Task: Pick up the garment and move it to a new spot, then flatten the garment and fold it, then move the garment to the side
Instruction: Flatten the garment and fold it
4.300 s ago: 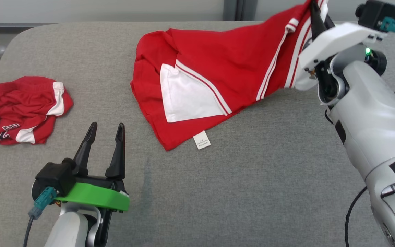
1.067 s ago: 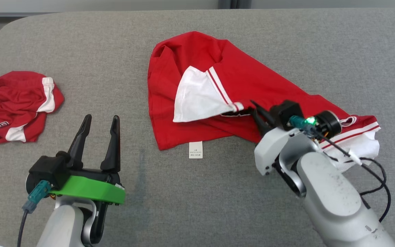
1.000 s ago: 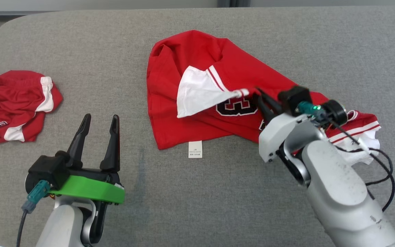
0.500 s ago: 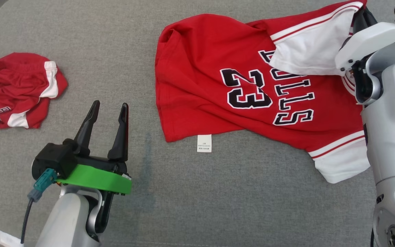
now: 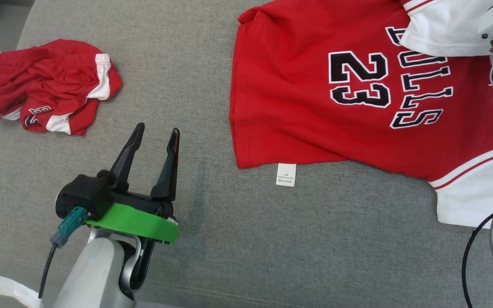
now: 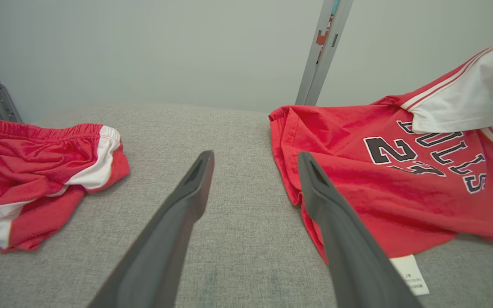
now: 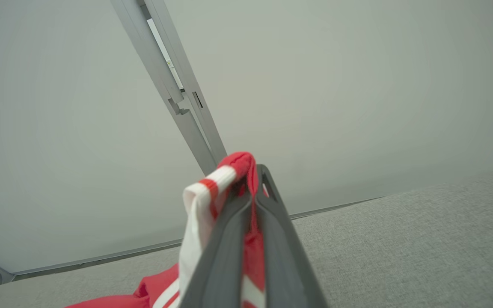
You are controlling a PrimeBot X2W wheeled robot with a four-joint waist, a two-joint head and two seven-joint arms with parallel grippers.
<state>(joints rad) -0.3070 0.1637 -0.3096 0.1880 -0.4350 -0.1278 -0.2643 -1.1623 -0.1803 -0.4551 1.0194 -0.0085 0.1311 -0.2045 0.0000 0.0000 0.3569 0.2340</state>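
The soft, light jersey (image 5: 315,115) lies print-up on the grey table (image 5: 229,239), its striped sleeve cuff (image 7: 212,184) pinched lifted in the right gripper (image 7: 255,184), while the left gripper (image 5: 156,137), wide and empty, would probably best take the limp hem corner.

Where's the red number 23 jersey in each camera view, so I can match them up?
Head view: the jersey lies spread at the upper right, number facing up.
Left wrist view: right half of the picture, beyond the open left gripper.
Right wrist view: bottom centre, its striped sleeve cuff pinched in the shut right gripper.
Shared landmark: the grey padded surface beneath it.
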